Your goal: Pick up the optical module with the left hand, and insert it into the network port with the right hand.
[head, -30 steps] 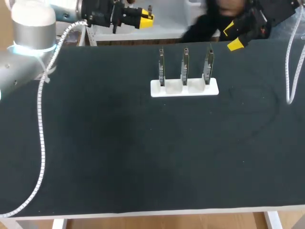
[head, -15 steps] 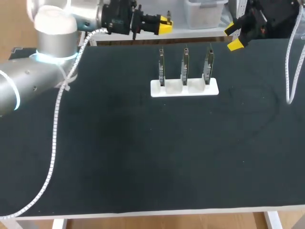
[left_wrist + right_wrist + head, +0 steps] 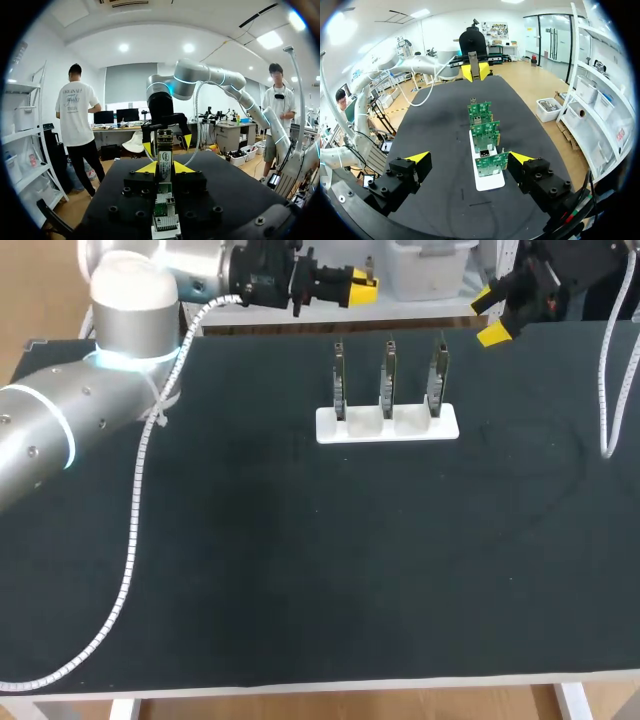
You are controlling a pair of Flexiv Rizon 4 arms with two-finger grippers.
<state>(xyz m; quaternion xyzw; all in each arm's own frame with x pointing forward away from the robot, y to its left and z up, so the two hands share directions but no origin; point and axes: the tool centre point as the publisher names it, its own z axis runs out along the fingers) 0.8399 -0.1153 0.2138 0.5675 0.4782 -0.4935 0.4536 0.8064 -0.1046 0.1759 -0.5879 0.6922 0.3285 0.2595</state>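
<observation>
Our right gripper (image 3: 469, 158): fingers spread wide above black table (image 3: 435, 130). Ahead, in line between them: white holder (image 3: 487, 184), three green boards (image 3: 482, 131) upright in row. At far end, our left gripper (image 3: 475, 72) clamps optical module (image 3: 473, 59).

- The head view is lit evenly from overhead. The black table (image 3: 300, 570) stays matte, and barely any shadow can be made out on it.
- A soft sheen is picked up along the silver left arm (image 3: 50, 430), and its white cap (image 3: 133, 285) is nearly washed out.
- The white holder (image 3: 388, 426) is rendered bright against the dark top.
- In the left wrist view, the ceiling lights (image 3: 189, 48) are blown out into glaring spots. The module (image 3: 164, 150) is lit fine, but the left gripper (image 3: 165, 168) body under it is left in shade.
- In the right wrist view, a pale glow is seen on the table's far end, and straight lines are bent towards the rim.
</observation>
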